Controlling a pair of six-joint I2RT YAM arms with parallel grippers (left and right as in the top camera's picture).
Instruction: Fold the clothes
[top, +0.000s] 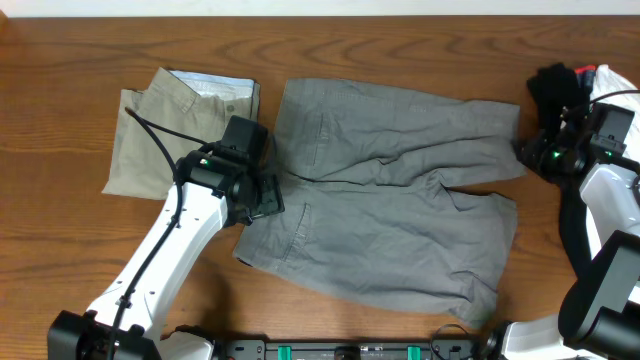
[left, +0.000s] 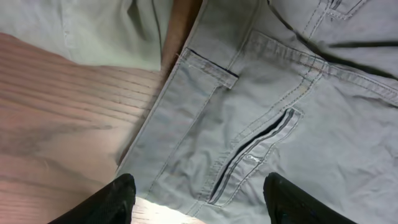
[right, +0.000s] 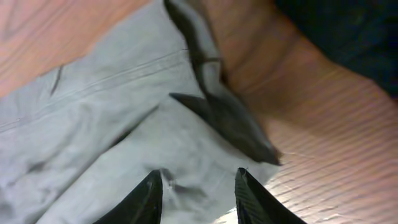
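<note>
Wide grey shorts lie spread flat mid-table, waistband to the left, legs to the right. Folded khaki-beige shorts lie to their left. My left gripper hovers open over the grey shorts' waistband corner; the left wrist view shows the grey shorts with a pocket slit between my open left fingers, and khaki cloth at top. My right gripper is open at the upper leg's hem; the right wrist view shows the grey cloth between my right fingers.
A heap of dark and white clothing lies at the far right edge by the right arm. Bare brown wooden table surrounds the shorts. The arm bases stand along the front edge.
</note>
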